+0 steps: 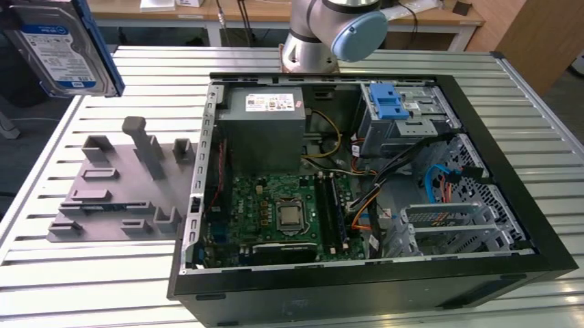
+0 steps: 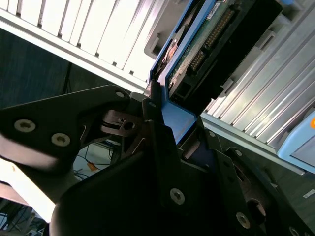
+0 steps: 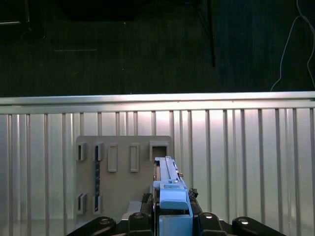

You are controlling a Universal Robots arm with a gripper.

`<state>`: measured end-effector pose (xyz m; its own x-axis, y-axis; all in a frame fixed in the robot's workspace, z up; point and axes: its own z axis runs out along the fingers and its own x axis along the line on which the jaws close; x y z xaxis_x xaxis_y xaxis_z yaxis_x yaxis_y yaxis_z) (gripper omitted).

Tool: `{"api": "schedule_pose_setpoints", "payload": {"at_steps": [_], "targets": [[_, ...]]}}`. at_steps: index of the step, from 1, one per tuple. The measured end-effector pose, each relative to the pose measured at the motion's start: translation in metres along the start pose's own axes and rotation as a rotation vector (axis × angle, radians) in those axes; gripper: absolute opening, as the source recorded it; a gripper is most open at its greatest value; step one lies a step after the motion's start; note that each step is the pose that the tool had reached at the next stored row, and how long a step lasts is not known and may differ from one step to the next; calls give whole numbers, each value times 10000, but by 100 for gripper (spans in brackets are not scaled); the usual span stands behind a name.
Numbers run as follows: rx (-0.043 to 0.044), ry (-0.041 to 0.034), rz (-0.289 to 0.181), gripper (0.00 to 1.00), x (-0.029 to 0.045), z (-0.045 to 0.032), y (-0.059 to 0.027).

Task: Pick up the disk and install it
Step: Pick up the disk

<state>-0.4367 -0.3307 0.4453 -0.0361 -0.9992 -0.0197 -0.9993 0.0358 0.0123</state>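
High above the slatted desk (image 1: 137,273), I hold the disk (image 1: 59,48) upright in the air at the exterior view's upper left, well apart from the open computer case (image 1: 365,198). My end effector (image 3: 170,214) is closed on the disk, jaws pressed against its two flat faces at one end. The blue rails (image 3: 167,177) and the far end stay free, which I judge to be the reason for gripping it this way. The second wrist view shows the disk's (image 2: 206,44) circuit-board side and connector facing my wrist camera. The case lies on its side with the panel off, so the drive cage (image 1: 401,116) with its blue latch faces upward, beside the grey power supply (image 1: 264,119). My wrist points straight down over the grey holder plate (image 3: 123,191). My arm (image 1: 319,34) rises from behind the case.
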Motion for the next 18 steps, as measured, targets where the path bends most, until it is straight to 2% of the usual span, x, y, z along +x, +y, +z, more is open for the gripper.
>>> {"api": "schedule_pose_setpoints", "payload": {"at_steps": [18], "targets": [[0,-3,0,37,-2,-91,1]]}}
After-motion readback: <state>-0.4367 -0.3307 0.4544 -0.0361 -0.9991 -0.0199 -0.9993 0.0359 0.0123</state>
